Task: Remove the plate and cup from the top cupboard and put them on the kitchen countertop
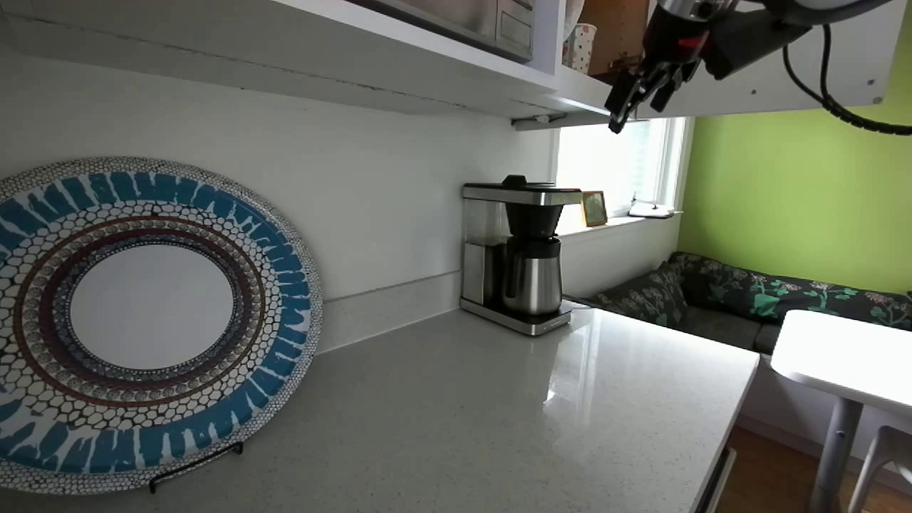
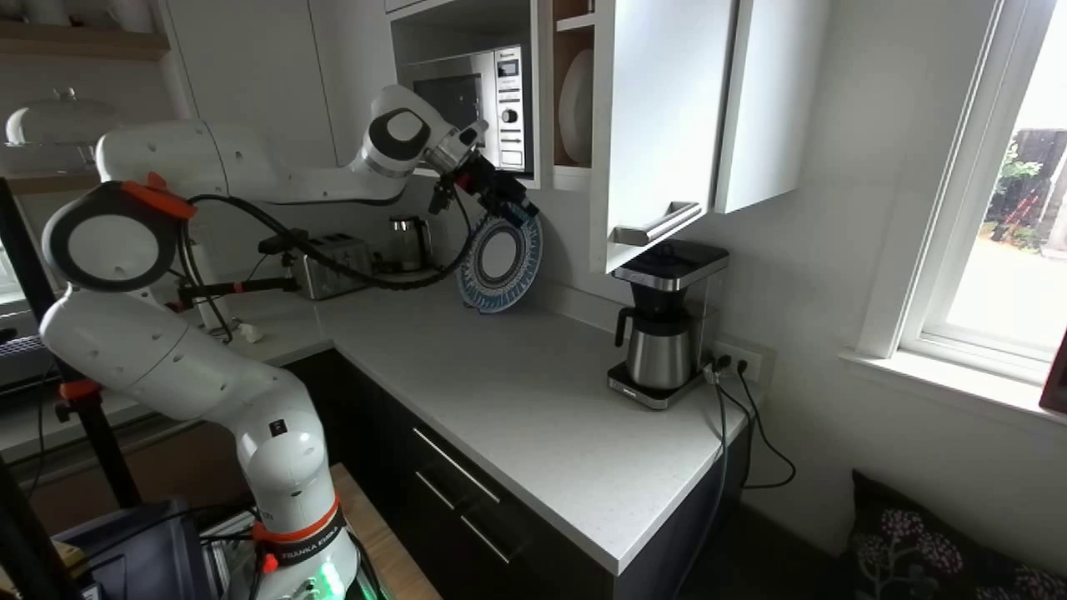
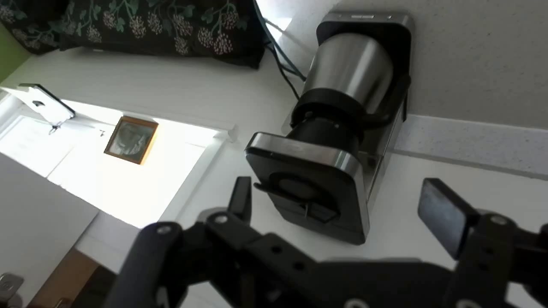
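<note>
The cup [image 1: 581, 48], pale and speckled, stands in the open top cupboard [image 1: 614, 32]. The white plate [image 2: 577, 108] stands on edge in the same cupboard [image 2: 570, 177]; only a sliver of the plate [image 1: 572, 16] shows beside the cup. The cup is hidden in an exterior view by the open door. My gripper [image 1: 638, 107] is apart from both, in front of and slightly below the cupboard opening; it also shows left of the cupboard [image 2: 517, 208]. In the wrist view my gripper [image 3: 342, 209] is open and empty. The kitchen countertop [image 1: 456, 420] lies below.
The open cupboard door [image 2: 663, 117] with its bar handle juts out over the countertop. A coffee maker [image 2: 658, 342] stands below it, against the wall. The large blue-rimmed decorative plate [image 1: 149, 306] leans on a stand. A microwave [image 2: 467, 104] sits left of the cupboard.
</note>
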Robot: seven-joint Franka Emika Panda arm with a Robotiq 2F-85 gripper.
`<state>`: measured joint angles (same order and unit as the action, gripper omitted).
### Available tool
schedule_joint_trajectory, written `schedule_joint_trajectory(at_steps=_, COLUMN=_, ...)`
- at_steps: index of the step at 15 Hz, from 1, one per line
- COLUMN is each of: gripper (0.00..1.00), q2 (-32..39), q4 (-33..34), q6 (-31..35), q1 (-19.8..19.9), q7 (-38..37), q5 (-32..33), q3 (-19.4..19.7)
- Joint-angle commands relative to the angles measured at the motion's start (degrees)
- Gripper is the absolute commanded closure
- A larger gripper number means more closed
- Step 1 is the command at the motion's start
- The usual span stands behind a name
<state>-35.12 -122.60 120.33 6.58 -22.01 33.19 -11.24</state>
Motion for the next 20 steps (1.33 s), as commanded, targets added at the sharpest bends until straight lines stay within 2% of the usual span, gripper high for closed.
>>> schedule_joint_trajectory(at_steps=1, gripper=0.0, q2=-0.9, q4=4.2, q6=0.6, q1=0.6, q7=4.1, q5=2.3, q3=1.7)
schedule_joint_trajectory(at_steps=7, gripper=0.0, q2=2.3, q4=12.7, q6=3.7, q1=0.5, q7=7.5, q5=0.5, q3=4.5)
schedule_joint_trajectory(at_steps=13, gripper=0.0, q2=7.2, q4=19.3, q6=8.7, q1=1.2, q7=5.0, q5=0.1, q3=4.2)
schedule_joint_trajectory(at_steps=20, gripper=0.0, q2=11.2, q4=23.9, q6=12.8, q1=1.6, q7=1.6, q5=-1.9, q3=4.8)
